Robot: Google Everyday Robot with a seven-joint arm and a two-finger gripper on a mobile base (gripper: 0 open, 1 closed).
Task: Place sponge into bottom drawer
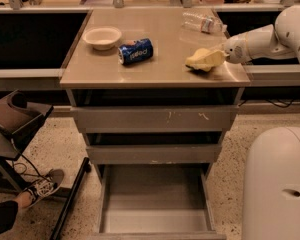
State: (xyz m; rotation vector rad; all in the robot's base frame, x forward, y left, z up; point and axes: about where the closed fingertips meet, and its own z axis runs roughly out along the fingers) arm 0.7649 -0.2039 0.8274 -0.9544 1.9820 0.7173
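The yellow sponge (201,61) is held just above the right part of the grey cabinet top (155,71), near its front edge. My gripper (218,56) reaches in from the right on the white arm (260,41) and is at the sponge's right end, holding it. The bottom drawer (155,191) is pulled out below, with a plain grey floor and nothing in it. The two drawers above it are closed.
A blue soda can (135,52) lies on its side at mid top, a white bowl (102,36) to its left, a clear plastic bottle (202,23) at the back right. My white base (277,184) stands at the lower right. A person's shoe (40,189) and a chair are at the left.
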